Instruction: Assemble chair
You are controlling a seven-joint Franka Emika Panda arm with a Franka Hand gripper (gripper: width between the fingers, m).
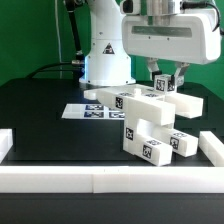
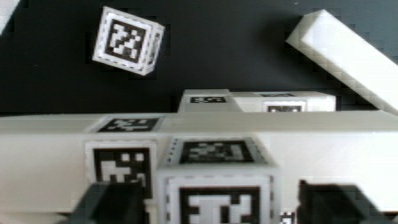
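Border rail (image 1: 110,180) foremost; pincer (image 1: 165,84) astride chair (image 1: 150,125) top block, fingertips cut off, clamping unclear.

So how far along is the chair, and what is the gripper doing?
Done: several tagged white blocks already sit joined as one blocky chair mid-table. In hand: the gripper is down over the top block, with fingers either side of it; whether they clamp it is unclear. Left: probably seating this block. A loose tagged white block lies on the table, but I can't tell what else remains.
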